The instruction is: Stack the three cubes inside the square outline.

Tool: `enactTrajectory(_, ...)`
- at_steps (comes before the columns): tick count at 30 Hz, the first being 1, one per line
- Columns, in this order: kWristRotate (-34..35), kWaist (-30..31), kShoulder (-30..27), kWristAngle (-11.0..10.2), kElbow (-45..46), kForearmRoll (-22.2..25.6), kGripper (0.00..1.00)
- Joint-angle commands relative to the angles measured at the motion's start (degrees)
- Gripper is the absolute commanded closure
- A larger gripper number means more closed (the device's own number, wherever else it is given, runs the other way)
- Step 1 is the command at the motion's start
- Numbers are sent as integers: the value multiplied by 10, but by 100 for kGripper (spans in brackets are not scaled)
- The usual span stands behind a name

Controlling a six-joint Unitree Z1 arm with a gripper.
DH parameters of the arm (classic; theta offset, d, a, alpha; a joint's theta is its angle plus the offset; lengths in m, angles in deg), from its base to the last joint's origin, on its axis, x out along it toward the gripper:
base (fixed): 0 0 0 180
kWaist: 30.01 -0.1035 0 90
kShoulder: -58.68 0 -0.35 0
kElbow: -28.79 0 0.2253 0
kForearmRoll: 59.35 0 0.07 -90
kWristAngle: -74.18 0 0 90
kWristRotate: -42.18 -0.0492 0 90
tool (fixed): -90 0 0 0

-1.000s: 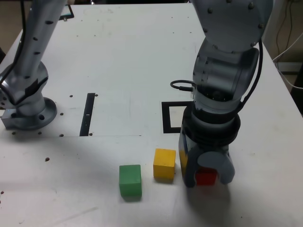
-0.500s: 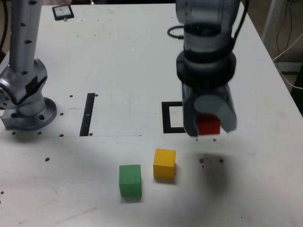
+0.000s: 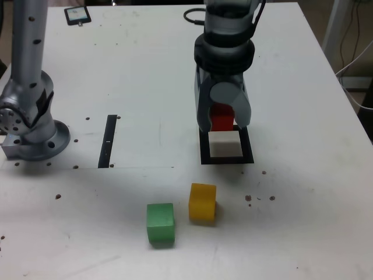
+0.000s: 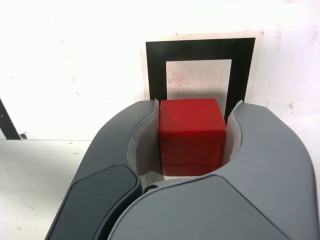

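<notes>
A single gripper (image 3: 223,119) hung over the far edge of the one square outline (image 3: 204,153), its two jaws clamped on either side of one red cube (image 3: 221,118). In the wrist view the red cube (image 4: 191,135) sat squarely between the grey fingers (image 4: 257,145), with the black frame (image 4: 200,49) and its pale centre lying just beyond and beneath it. The cube did not touch the table. Three cubes were in sight: the red one held, and two loose ones, one yellow cube (image 3: 202,202) and one green cube (image 3: 160,223), resting near each other but apart on the white table (image 3: 140,64), on the near side of the outline from the gripper.
</notes>
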Motion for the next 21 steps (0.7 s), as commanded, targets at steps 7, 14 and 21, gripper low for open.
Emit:
enactTrajectory(7, -1, 1, 23, 11, 21, -33, 76)
enactTrajectory(14, -3, -2, 46, 20, 24, -46, 76)
enactTrajectory(21, -9, -7, 56, 20, 26, -52, 69)
